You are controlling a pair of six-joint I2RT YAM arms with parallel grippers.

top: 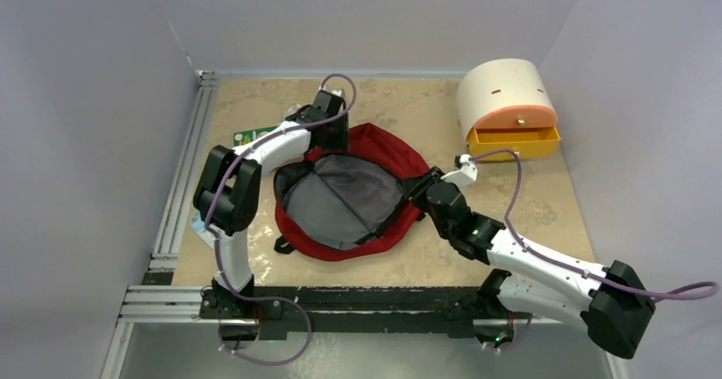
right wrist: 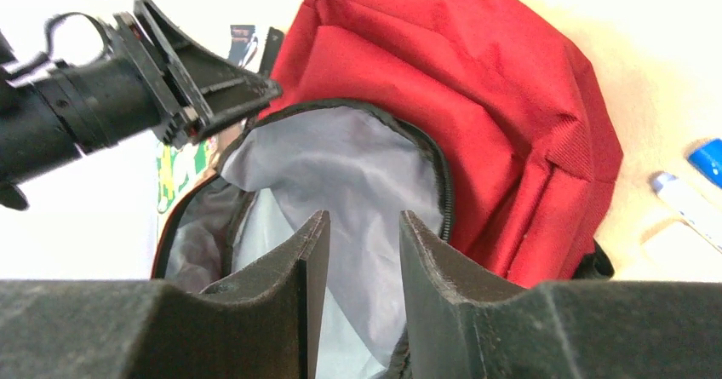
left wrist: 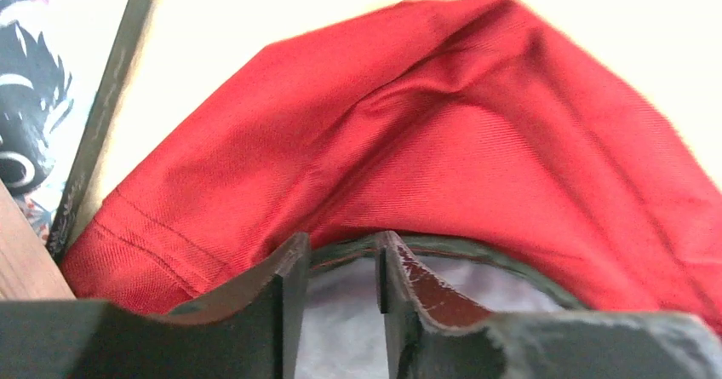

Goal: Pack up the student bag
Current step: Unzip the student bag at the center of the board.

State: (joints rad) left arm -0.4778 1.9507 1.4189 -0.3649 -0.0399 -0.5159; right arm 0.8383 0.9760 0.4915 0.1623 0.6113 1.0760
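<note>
Gaping student bag [top: 345, 193], book [left wrist: 30, 89] cropped — blurry

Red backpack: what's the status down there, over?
Left hand open at far rim of the dark red fabric backpack. Right hand open at its right rim. Backpack unzipped, grey lining showing. Nothing lies across its mouth.

1 dark red soft fabric backpack [top: 387, 149] w/ grey lining. 1 cream-and-orange rounded drawer box [top: 507, 106]. 2 white-black robot arms: left arm [top: 272, 145], right arm [top: 545, 264]. 1 green flat book [top: 253, 134], partly hidden. 1 tan tabletop [top: 511, 217].
</note>
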